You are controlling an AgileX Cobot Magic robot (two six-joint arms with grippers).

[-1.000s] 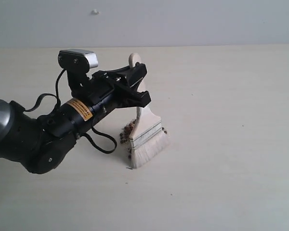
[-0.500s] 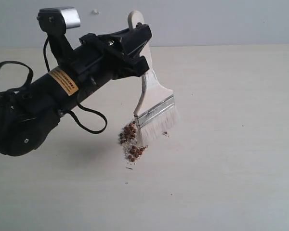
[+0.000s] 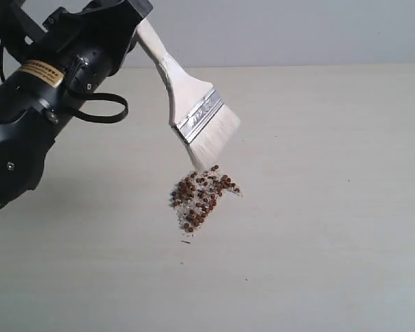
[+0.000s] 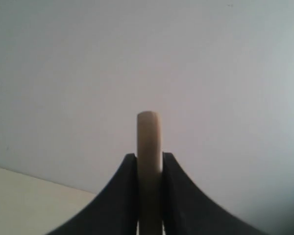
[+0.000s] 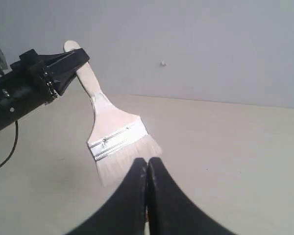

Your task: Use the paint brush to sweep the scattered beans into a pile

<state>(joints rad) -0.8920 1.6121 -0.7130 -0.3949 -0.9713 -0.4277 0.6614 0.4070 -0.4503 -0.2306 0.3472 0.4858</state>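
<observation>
The beans (image 3: 200, 196), reddish-brown with whitish crumbs, lie bunched in one pile on the pale table (image 3: 332, 228) at the middle of the exterior view. The paint brush (image 3: 194, 114) hangs tilted in the air above and behind them, its white bristles (image 3: 216, 143) just clear of the pile. My left gripper (image 3: 133, 19) is shut on the wooden handle (image 4: 149, 142) at the upper left. In the right wrist view the brush (image 5: 115, 134) and the left gripper (image 5: 68, 66) also show. My right gripper (image 5: 148, 162) is shut and empty, with the pile not visible there.
A black cable (image 3: 100, 111) loops under the left arm (image 3: 28, 124). A grey wall (image 3: 297, 31) stands behind the table's far edge. The right arm is out of the exterior view.
The left arm has lifted the brush off the table, up and to the left. The beans that the bristles covered now show as one pile.
</observation>
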